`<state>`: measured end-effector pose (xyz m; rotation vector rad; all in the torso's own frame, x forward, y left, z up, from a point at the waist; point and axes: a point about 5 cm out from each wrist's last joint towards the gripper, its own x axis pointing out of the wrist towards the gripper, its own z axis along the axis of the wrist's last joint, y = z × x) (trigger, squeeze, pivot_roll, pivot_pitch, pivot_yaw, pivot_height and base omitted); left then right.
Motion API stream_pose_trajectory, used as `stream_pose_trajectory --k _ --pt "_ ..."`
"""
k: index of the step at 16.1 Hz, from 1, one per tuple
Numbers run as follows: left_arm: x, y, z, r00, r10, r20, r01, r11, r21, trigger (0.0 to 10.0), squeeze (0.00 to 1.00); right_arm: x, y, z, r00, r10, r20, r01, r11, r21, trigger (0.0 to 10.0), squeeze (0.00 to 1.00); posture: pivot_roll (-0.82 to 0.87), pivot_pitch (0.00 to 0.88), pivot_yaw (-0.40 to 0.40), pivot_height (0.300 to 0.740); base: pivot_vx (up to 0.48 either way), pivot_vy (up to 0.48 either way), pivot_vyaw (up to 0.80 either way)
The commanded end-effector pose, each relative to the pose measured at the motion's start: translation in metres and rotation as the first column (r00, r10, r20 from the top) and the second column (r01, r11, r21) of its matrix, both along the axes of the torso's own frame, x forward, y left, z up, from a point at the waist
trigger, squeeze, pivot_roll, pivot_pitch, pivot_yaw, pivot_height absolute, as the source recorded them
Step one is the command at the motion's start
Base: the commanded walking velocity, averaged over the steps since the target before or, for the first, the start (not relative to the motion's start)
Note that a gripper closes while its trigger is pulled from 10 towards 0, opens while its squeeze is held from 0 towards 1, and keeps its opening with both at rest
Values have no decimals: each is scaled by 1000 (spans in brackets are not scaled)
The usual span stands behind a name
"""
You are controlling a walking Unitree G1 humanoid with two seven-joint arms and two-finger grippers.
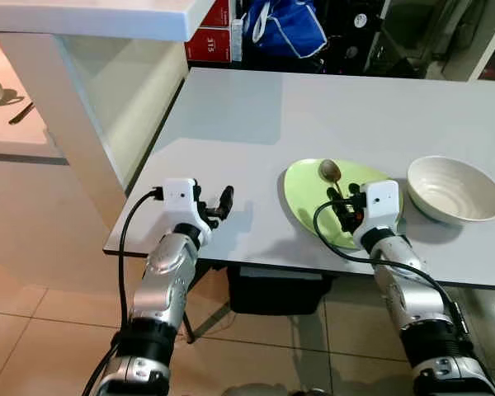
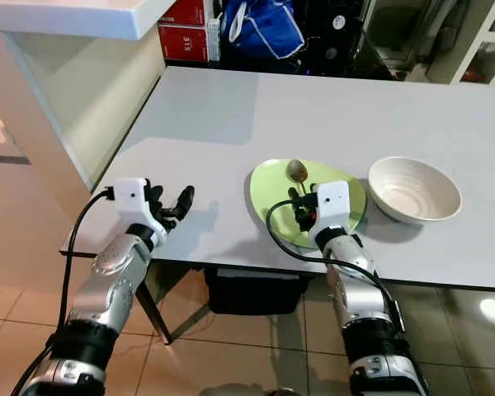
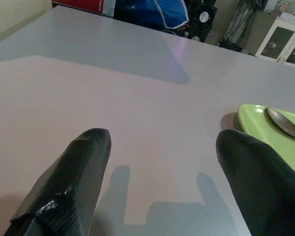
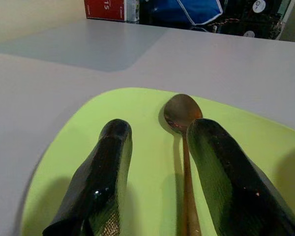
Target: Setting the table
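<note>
Right claw [image 4: 157,162] hangs low over the green plate [image 1: 309,198], fingers parted, gripping nothing. The spoon [image 4: 183,128] lies on the plate between those fingers, hugging the one finger, bowl out past the tips. That looks like a line-up to pinch the handle. The white bowl [image 1: 455,188] sits on the worktop [image 1: 256,124] just outboard of this claw. Left claw [image 3: 162,187] is spread wide over bare worktop, plate edge just beyond one finger, likely on standby.

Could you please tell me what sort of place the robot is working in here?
Probably a home dining area: a grey table holding a green plate with a spoon and a white bowl, beside a white counter, over a tiled floor.
</note>
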<state>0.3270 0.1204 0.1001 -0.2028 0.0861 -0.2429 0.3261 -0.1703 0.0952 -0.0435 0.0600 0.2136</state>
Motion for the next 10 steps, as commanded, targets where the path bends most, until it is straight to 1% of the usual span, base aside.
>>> stream_pose_trajectory --k 1,5,10 --pt "3 1 3 1000 4 11 -4 1000 13 10000 0 2 1 1 1000 5 -2 -5 1000 8 10000 0 -40 0 -16 740 0 0 0" --pt "4 -2 7 999 -2 34 0 999 39 10000 0 5 2 2 1000 17 -9 -17 1000 9 10000 0 -28 0 -26 740 0 0 0" --pt "3 -4 7 999 9 36 -10 999 35 10000 0 6 4 1 999 33 -17 -33 999 2 10000 0 -21 0 -38 740 0 0 0"
